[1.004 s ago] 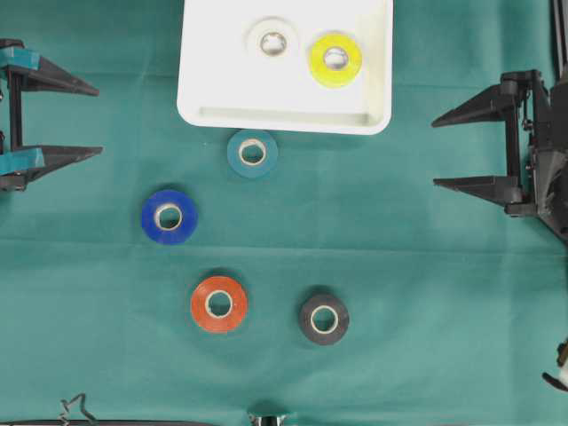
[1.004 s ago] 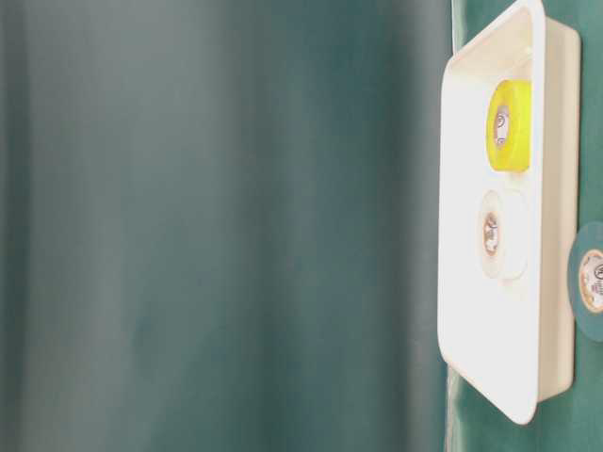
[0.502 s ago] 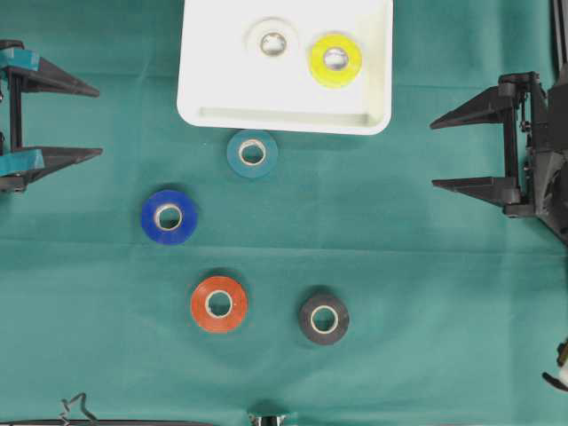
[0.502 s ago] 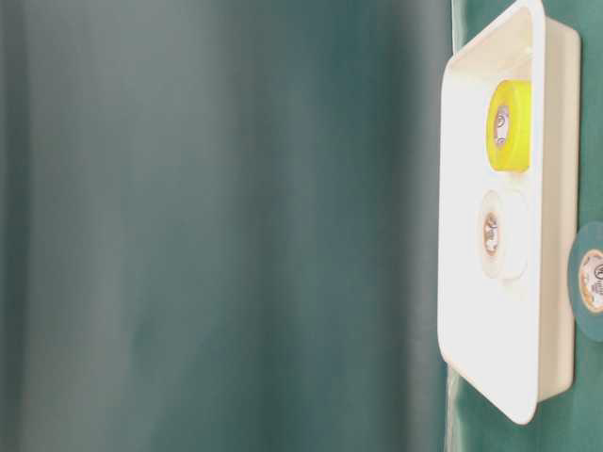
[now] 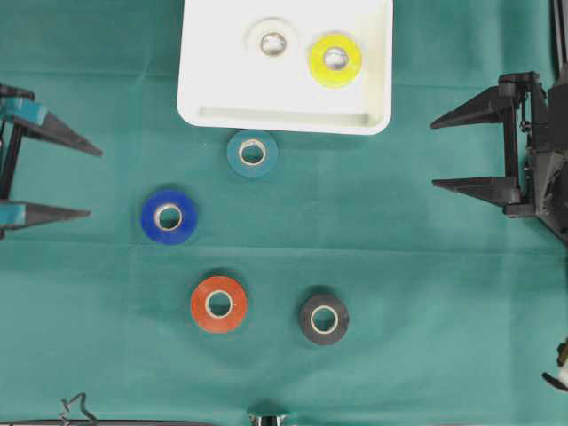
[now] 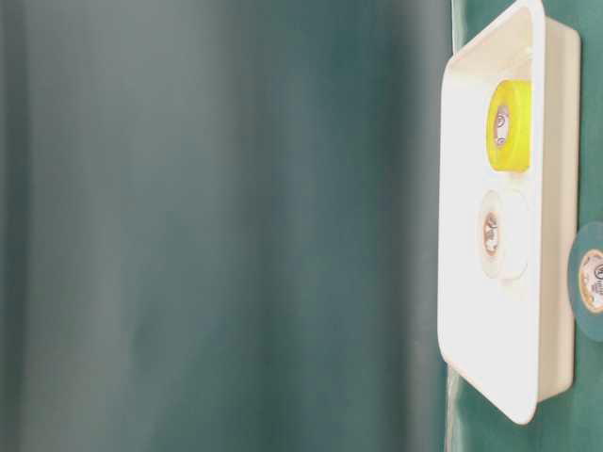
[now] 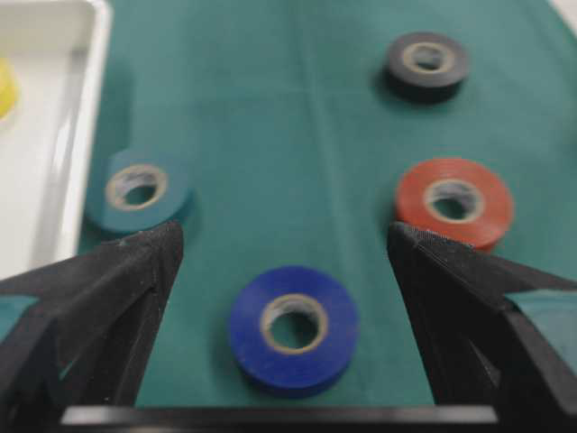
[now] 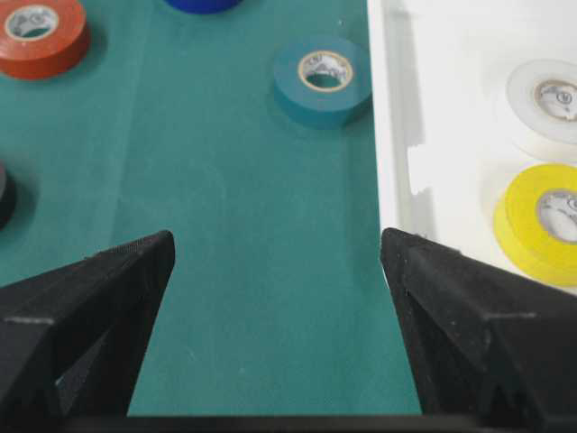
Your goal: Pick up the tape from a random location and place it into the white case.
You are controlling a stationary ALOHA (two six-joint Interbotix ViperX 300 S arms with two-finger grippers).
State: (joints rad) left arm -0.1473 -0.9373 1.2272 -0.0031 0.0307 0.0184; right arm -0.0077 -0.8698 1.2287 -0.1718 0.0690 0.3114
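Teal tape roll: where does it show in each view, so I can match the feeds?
Overhead: teal roll at centre, just below the white case.
Table-level: cut off at the right edge, beside the case.
Left wrist: middle left, by the case.
Right wrist: top centre, left of the case.
Shared landmark: the case.

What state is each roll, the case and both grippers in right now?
white case: on the cloth, holds two rolls
white tape: in case
yellow tape: in case
teal tape: on cloth
blue tape: on cloth
red tape: on cloth
black tape: on cloth
left gripper: open, empty
right gripper: open, empty
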